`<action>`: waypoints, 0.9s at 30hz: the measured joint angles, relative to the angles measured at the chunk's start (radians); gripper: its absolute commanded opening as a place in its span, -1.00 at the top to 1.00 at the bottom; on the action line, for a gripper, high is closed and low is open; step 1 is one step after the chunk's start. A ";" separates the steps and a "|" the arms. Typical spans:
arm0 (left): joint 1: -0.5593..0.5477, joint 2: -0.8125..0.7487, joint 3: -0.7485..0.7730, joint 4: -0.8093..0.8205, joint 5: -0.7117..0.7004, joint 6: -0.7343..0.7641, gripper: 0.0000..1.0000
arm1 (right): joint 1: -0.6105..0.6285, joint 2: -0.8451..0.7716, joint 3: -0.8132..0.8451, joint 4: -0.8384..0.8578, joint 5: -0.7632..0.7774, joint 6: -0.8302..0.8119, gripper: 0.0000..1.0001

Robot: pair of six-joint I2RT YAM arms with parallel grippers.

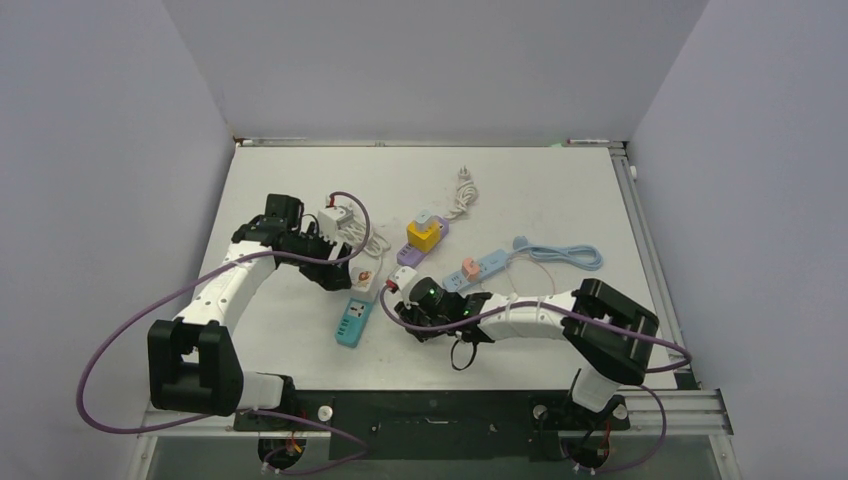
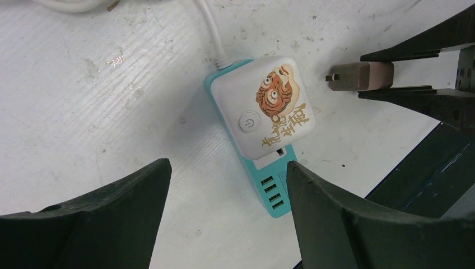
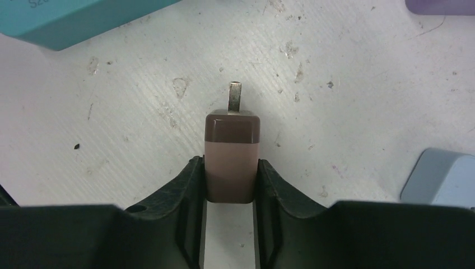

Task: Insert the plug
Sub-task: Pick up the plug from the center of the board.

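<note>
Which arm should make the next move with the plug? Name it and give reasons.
Right. The right claw grips the brown plug, prong forward, near the teal power strip. The left claw hangs open and empty above that strip.

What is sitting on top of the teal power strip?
A white block with a tiger print and a power button covers most of the strip. What lies beneath it is hidden; only the USB ports and a white socket show.

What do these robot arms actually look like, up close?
The left arm and right arm have white links between chunky black joint blocks. A purple cable loops along each. The left gripper and right gripper each have two black, tapering fingers.
</note>
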 measured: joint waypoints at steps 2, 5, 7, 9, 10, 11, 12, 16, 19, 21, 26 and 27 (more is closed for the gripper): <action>0.000 0.000 0.000 0.000 -0.001 0.003 -0.44 | 0.000 -0.012 -0.012 0.015 0.002 0.006 0.88; 0.000 0.000 0.000 0.000 -0.003 0.004 -0.44 | 0.000 -0.029 -0.025 0.029 0.005 0.004 0.89; 0.000 0.000 0.000 -0.002 -0.003 0.004 -0.44 | 0.000 -0.038 -0.026 0.032 0.005 -0.001 0.89; 0.000 0.001 0.005 -0.010 -0.003 0.004 -0.43 | 0.000 -0.048 -0.025 0.030 0.005 -0.013 0.89; 0.000 0.003 0.009 -0.013 -0.003 0.003 -0.41 | -0.001 -0.051 -0.021 0.026 0.004 -0.028 0.89; 0.000 0.005 0.016 -0.016 -0.003 0.003 -0.40 | -0.006 -0.051 -0.010 0.013 0.002 -0.046 0.89; 0.000 0.009 0.023 -0.016 -0.003 0.002 -0.40 | -0.012 -0.051 0.006 -0.004 -0.006 -0.068 0.89; -0.010 0.035 0.044 -0.006 -0.008 -0.004 -0.38 | -0.070 -0.051 0.085 -0.058 -0.064 -0.198 0.89; -0.023 0.060 0.044 -0.003 -0.014 -0.011 -0.38 | -0.126 -0.049 0.136 -0.093 -0.113 -0.291 0.89; -0.031 0.075 0.044 -0.003 -0.019 -0.015 -0.37 | -0.155 -0.039 0.170 -0.116 -0.135 -0.344 0.89; -0.035 0.090 0.043 0.000 -0.031 -0.020 -0.36 | -0.184 0.021 0.256 -0.198 -0.215 -0.444 0.89; -0.035 0.092 0.043 0.002 -0.033 -0.020 -0.35 | -0.185 0.036 0.272 -0.214 -0.230 -0.459 0.89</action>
